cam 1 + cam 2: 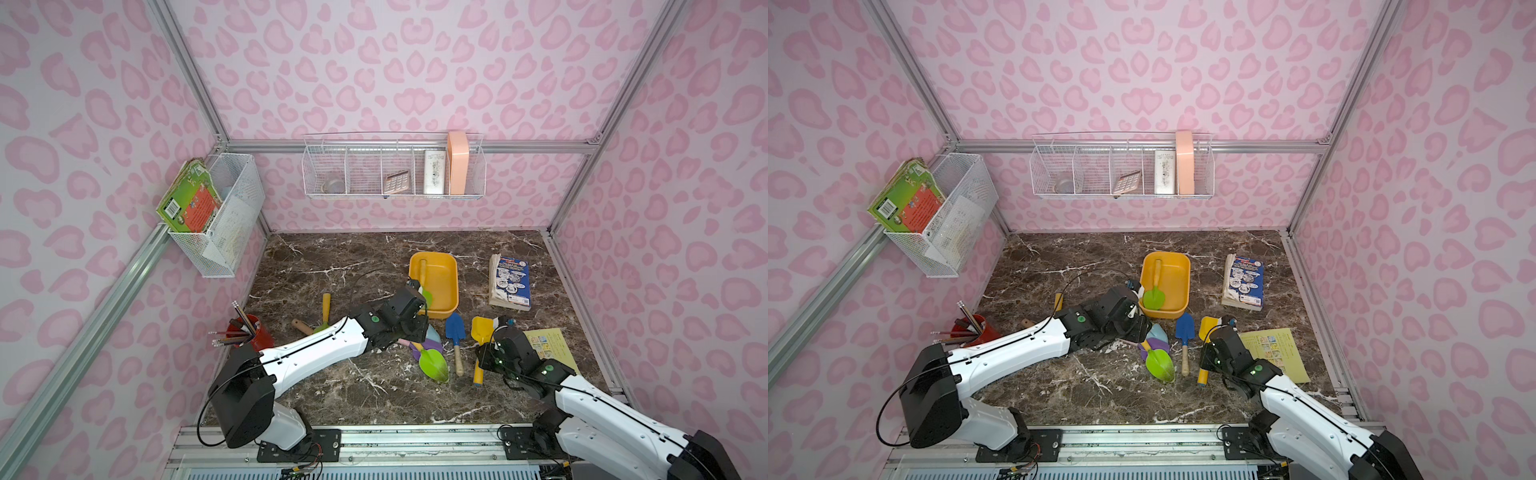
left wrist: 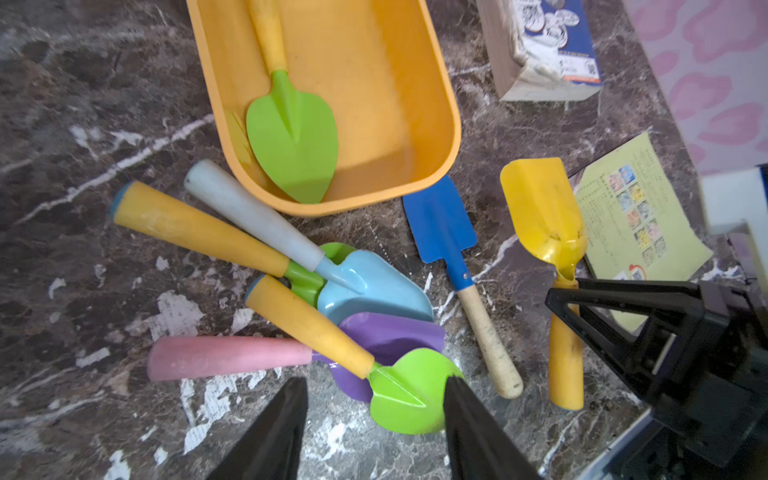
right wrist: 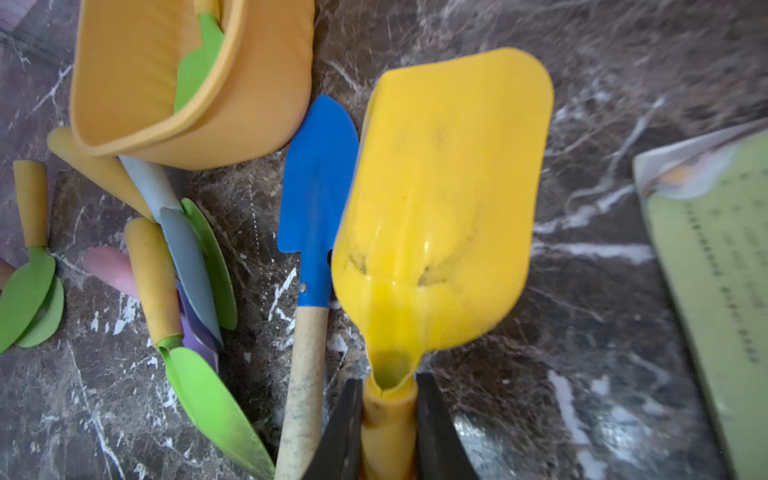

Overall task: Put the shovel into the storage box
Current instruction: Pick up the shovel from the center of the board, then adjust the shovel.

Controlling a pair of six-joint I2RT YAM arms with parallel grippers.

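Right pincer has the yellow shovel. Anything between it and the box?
Only the blue shovel, lying flat between yellow shovel and box; lifting over should clear it. The left pincer hangs open near the box's near corner. A green shovel lies in the box.

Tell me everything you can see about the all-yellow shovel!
The yellow shovel has a wide, squared scoop that looks like shiny plastic, smudged inside, on a darker yellow-orange handle. It is held just above the marble table, hollow side up, beside the blue shovel. The right claw is shut on its handle, just behind the scoop.
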